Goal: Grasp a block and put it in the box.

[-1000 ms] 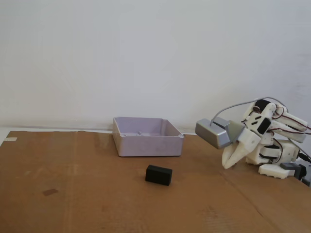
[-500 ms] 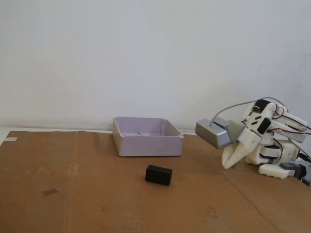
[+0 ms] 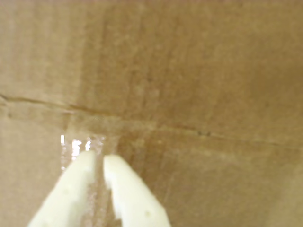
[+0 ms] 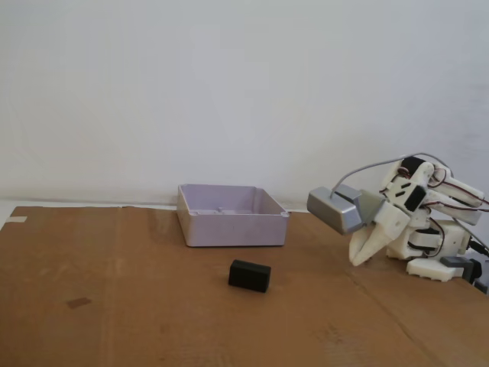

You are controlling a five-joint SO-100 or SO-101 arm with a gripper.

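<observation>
A small matte black block (image 4: 250,275) lies on the brown cardboard, just in front of the box (image 4: 231,215), a shallow pale lavender-grey tray near the wall. The white arm is folded low at the right, and its gripper (image 4: 357,260) points down at the cardboard, well to the right of the block. In the wrist view the two cream fingers (image 3: 78,179) come up from the lower left, nearly touching, with nothing between them; only bare cardboard fills that view. The gripper (image 3: 95,158) is shut and empty.
A silver-grey cuboid camera (image 4: 336,209) with a grey cable rides on the arm's wrist. The arm's base (image 4: 443,260) sits at the right edge. Cardboard sheets (image 4: 114,306) with a taped seam cover the table; a white wall stands behind.
</observation>
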